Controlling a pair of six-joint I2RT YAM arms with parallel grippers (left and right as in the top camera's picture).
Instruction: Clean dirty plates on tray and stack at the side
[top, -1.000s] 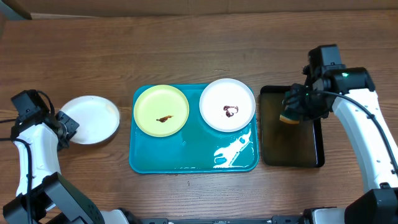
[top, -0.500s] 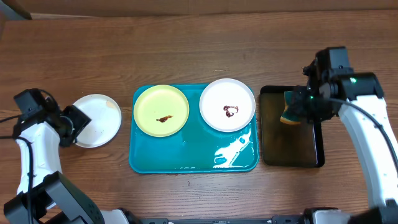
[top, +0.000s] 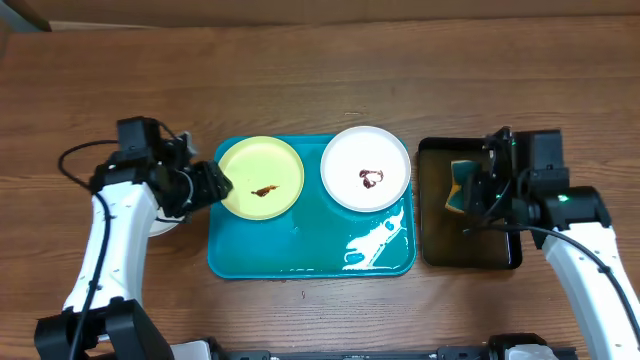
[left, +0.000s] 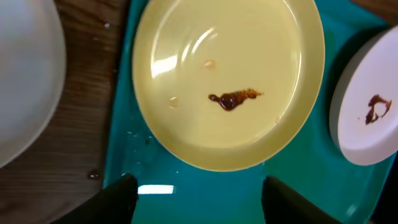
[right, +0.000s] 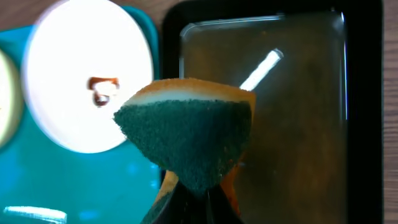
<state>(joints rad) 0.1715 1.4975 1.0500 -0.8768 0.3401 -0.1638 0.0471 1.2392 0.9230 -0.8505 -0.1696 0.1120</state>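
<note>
Wood-grain table (top: 330, 60) beneath everything, bare along the far side of the teal tray (top: 300, 262). Just right of that tray, a smaller black tray (top: 470, 250).

On the teal tray, two plates side by side and not touching: a yellow plate (top: 260, 178) at its left end, a white plate (top: 366, 168) at its right end, each with a brown smear (left: 235, 98) at the centre. Wet white streaks (top: 375, 245) at the tray's near right corner.

Left of the tray, on the wood, a third plate (left: 25, 81), white, no smear visible, half hidden under the left arm (top: 110, 240) from overhead.

Since a second ago: left gripper (left: 199, 199) swung from that side plate across to the tray's left rim, fingers (left: 118, 199) spread wide meanwhile, grasping nothing, just short of the yellow plate's edge. Side plate let go, judged the start of the stack. Two plates left to wipe, the yellow one probably next.

Right gripper (top: 478, 190) shifted a little nearer over the black tray, clenched on a sponge (right: 186, 137).

Little slack between the yellow plate and the tray's left and far rims. More open floor on the tray's near side. Plenty of free wood left of the tray and beyond it.
</note>
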